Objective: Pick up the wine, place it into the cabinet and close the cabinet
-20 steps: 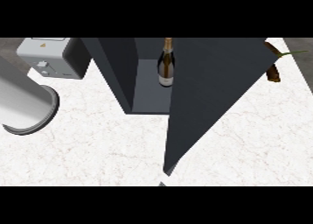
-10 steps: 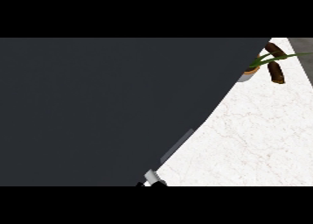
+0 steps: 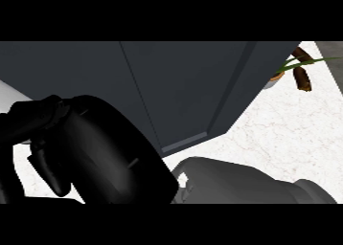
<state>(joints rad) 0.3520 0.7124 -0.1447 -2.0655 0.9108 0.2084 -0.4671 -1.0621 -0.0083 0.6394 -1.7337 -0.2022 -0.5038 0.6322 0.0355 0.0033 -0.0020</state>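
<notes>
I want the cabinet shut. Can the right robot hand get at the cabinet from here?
Probably yes: the right robot hand shows right against the lower left front of the cabinet, with nothing visible between them. Actual contact cannot be told from this view.

A second ago the cabinet (image 3: pixel 188 91) stood open with the wine upright inside on its shelf and the door swung out toward the view; half a second ago the dark door filled nearly the whole view; now the cabinet's dark door is still partly open and the wine is out of sight; a black hand (image 3: pixel 75 153), fingers curled, has come up large at the lower left, and a grey forearm (image 3: pixel 245 184) now lies along the lower edge at the right; the potted plant (image 3: pixel 296 72) now shows at the upper right beside the cabinet's corner, over more white worktop (image 3: pixel 302 143).
</notes>
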